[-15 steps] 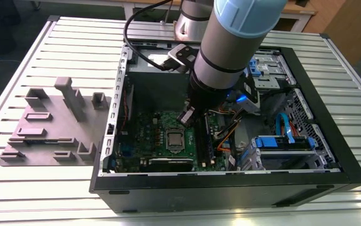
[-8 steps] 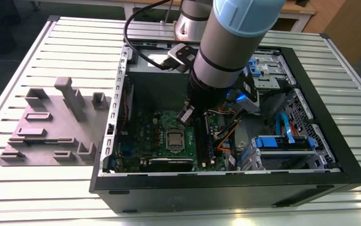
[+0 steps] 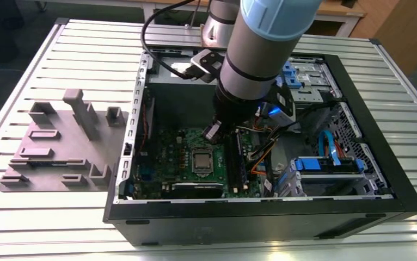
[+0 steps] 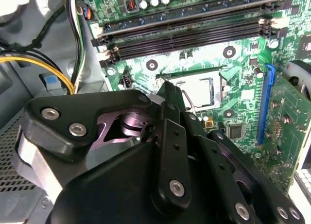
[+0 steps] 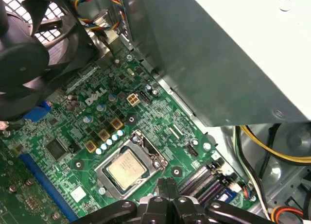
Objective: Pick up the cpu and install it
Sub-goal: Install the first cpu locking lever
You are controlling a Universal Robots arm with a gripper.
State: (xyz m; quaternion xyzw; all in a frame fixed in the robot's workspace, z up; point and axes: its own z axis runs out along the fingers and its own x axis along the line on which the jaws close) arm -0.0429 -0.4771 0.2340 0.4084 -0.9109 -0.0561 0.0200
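The robot arm [image 3: 256, 60] is a thick round tube, silver-grey, with a light blue cap at the far end. A black cable [image 3: 158, 41] loops beside it, toward the exterior view's left. A small grey box [image 3: 202, 62] with a plug sticks to its side. Lower down the arm turns black, and a little blue light [image 3: 273, 110] glows there. In the second wrist view the gripper [image 4: 170, 90] is made of black bars joined by shiny silver screws [image 4: 77, 130], with a round silver part [image 4: 131, 122] between them.
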